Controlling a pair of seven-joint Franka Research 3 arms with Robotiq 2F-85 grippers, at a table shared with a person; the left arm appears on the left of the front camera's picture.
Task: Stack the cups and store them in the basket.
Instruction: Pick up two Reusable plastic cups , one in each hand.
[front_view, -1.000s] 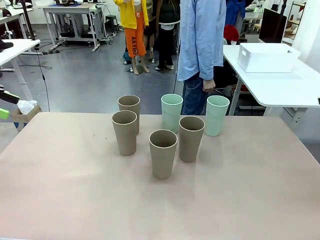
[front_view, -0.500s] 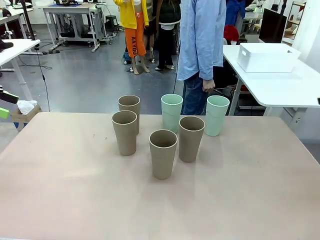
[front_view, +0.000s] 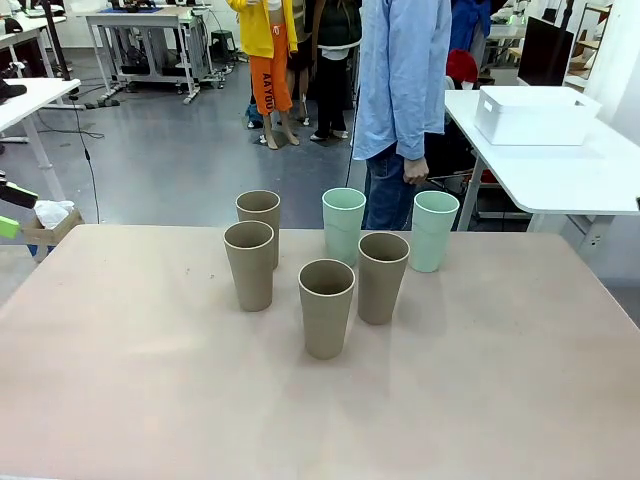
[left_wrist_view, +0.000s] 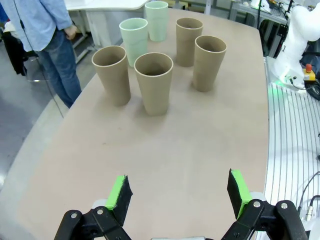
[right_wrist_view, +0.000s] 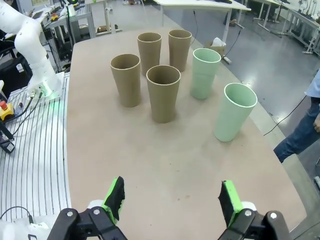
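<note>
Tan-brown cups (front_view: 327, 307) number four and mint green cups (front_view: 343, 224) two, six in all; they stand upright and unstacked in a cluster at the centre of the front frame, on the pinkish desk (front_view: 130, 380); each is tall, tapered, handleless and matte; one white basket (front_view: 533, 118) sits on a separate white desk (front_view: 580, 170) at the upper right; my left end effector (left_wrist_view: 178, 190) and my right end effector (right_wrist_view: 172, 195) gape wide, holding nothing, low in their wrist frames.
</note>
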